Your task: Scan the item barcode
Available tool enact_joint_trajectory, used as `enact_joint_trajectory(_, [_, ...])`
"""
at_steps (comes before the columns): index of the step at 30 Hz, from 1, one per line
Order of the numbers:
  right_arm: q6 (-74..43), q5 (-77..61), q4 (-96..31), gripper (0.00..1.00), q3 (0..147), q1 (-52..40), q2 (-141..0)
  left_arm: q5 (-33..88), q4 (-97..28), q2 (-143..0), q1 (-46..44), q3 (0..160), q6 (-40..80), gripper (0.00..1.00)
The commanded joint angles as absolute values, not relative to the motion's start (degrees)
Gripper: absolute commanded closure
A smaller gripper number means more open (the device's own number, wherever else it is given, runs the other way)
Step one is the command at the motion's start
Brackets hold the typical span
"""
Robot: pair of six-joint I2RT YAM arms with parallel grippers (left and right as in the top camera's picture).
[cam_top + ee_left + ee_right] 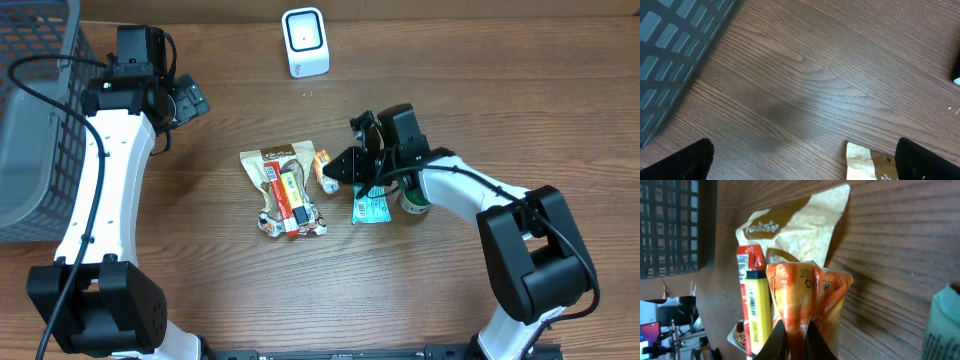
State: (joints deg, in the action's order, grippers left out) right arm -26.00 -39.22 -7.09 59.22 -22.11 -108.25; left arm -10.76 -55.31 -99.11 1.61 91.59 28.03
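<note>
A grey wire-mesh basket (35, 110) stood at the left edge of the brown wooden table (200, 250). Beside it the left gripper (190, 100) hung over bare wood, its jaws spread wide with nothing between them. In its wrist view the dark fingers (682, 162) framed woodgrain and one corner of a tan paper snack pouch (865, 160).

A white box-shaped barcode scanner (305, 42) sat at the far edge near the middle, well apart from the other goods. In the centre the pouch lay in a small heap, with a yellow and a red bar-shaped pack (290, 200) on top of it.

At the heap's right side the right gripper (335, 172) was pinched tight on a crinkled orange plastic packet (322, 162). The wrist view showed the packet's end squeezed between the fingertips. Whether the packet had left the table could not be told.

Just right of it lay a flat teal sachet (370, 208), beside a round dark-green container (412, 200).
</note>
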Motion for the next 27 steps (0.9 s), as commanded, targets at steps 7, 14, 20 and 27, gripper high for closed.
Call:
enact_joint_trajectory(7, [-29.21,-39.46,2.22,0.96,52.25,-22.15,-106.52,-10.90,-55.27,-98.61,1.85,91.90,26.79,0.00])
enact_joint_trajectory(14, [-29.19,-36.91,2.74,0.95,51.33,-22.81,-106.52,-10.90,-55.27,-98.61,1.85,91.90,26.79,0.00])
enact_joint_trajectory(20, [-29.15,-34.68,1.50,0.73,51.33,-22.92,-106.52,-10.90,-55.27,-98.61,1.85,91.90,26.79,0.00])
enact_joint_trajectory(27, [-28.51,-32.42,-0.47,0.71,51.42,-22.92,-106.50,-10.90,-55.27,-98.61,1.85,91.90,26.79,0.00])
